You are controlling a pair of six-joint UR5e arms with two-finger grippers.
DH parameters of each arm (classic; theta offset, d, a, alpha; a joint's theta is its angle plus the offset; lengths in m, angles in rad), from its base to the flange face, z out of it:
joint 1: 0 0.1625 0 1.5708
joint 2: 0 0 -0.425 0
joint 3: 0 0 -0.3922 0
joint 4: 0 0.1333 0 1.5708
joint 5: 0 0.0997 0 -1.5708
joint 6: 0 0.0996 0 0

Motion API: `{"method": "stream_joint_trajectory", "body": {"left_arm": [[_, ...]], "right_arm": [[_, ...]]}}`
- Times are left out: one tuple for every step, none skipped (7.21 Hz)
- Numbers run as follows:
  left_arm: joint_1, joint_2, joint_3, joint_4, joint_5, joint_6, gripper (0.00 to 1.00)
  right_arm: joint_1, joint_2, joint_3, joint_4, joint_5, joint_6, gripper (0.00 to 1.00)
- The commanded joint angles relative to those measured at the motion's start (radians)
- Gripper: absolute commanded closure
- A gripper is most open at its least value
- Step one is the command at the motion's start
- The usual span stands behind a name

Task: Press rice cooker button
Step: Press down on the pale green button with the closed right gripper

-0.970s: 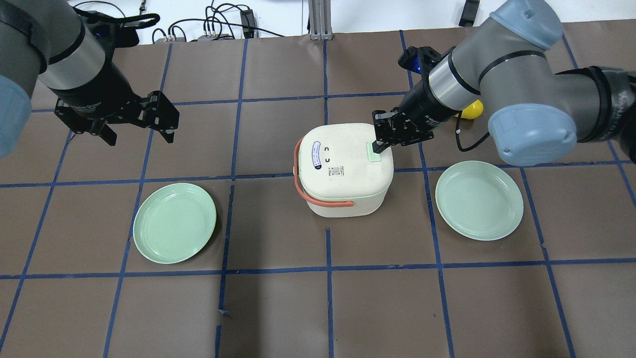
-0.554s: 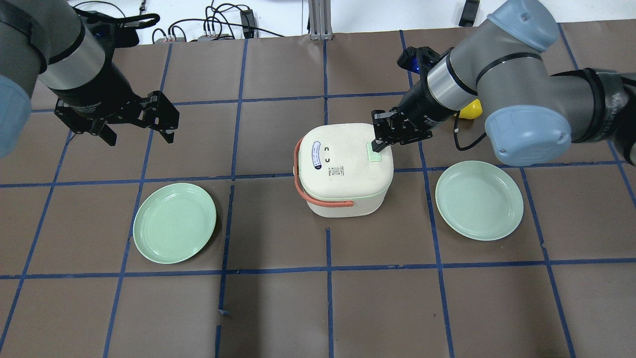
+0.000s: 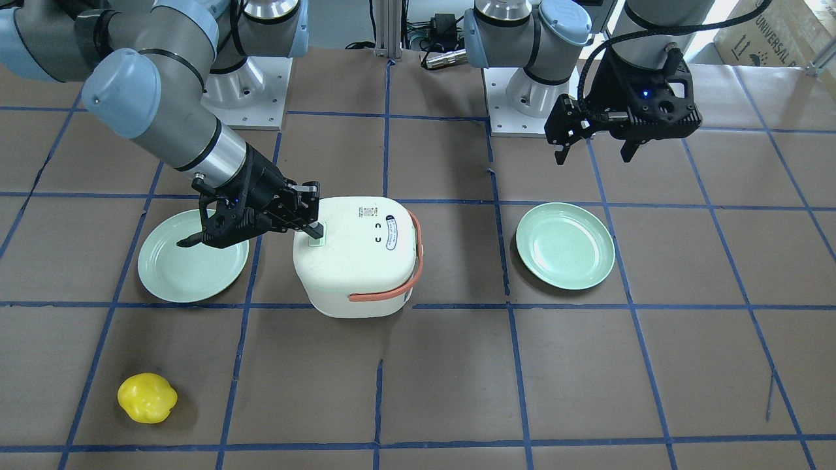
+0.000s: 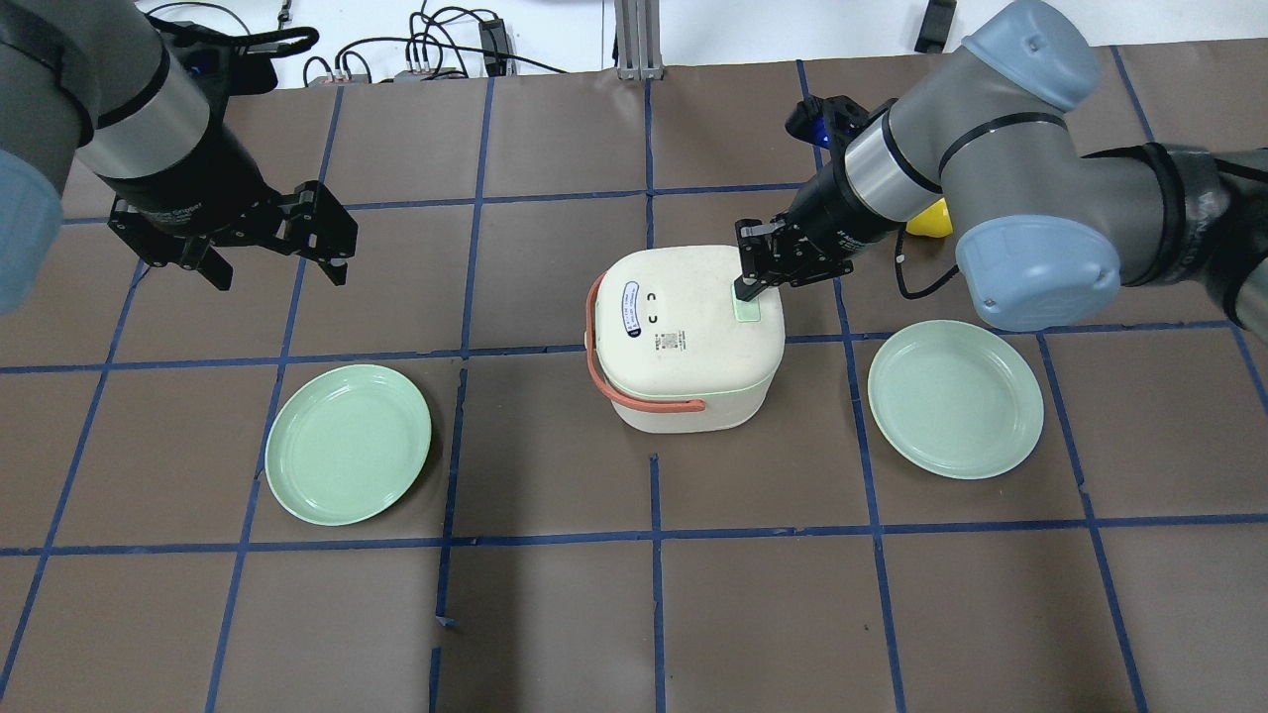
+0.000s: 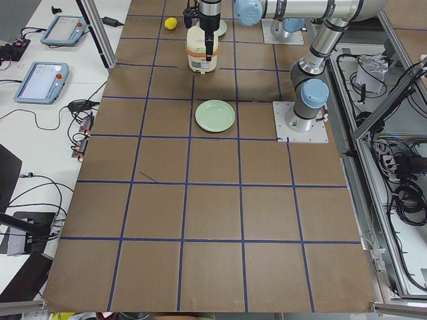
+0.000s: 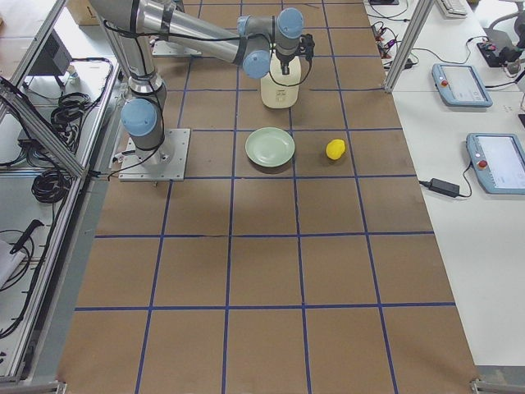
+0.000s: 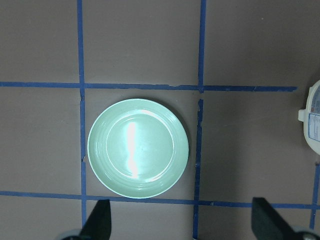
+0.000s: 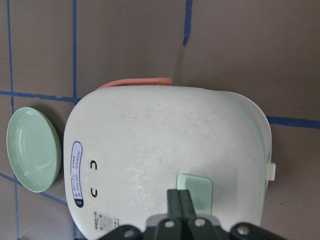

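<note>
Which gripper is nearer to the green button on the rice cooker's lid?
Right. The right gripper, shut, has its tips at the green button on the rice cooker. The left gripper hangs open far to the side, above the table near a green plate.

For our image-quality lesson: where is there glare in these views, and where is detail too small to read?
Left wrist view: a glare streak on the green plate. Overhead view: even light, soft shadows, print on the rice cooker unreadable. Exterior left view: it is far and tiny.
</note>
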Motion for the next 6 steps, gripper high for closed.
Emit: {"method": "stream_joint_trajectory", "body": {"left_arm": [[0.0, 0.0, 0.0, -0.001, 0.0, 0.0, 0.0], [0.0, 0.0, 0.0, 0.001, 0.0, 0.0, 0.0], [0.0, 0.0, 0.0, -0.001, 0.0, 0.0, 0.0], [0.0, 0.0, 0.0, -0.001, 0.0, 0.0, 0.0], [0.0, 0.0, 0.0, 0.001, 0.0, 0.0, 0.0], [0.0, 0.0, 0.0, 0.001, 0.0, 0.0, 0.0]], "right_arm": [[0.0, 0.003, -0.001, -0.001, 0.005, -0.005, 0.94], [-0.001, 0.003, -0.004, 0.0, 0.004, -0.007, 0.94], [-0.005, 0.003, -0.008, 0.0, 0.004, -0.026, 0.94], [-0.008, 0.005, -0.005, 0.002, 0.002, -0.043, 0.94], [-0.008, 0.003, -0.004, 0.002, 0.002, -0.044, 0.94], [-0.008, 0.003, -0.003, 0.002, 0.001, -0.045, 0.94]]}}
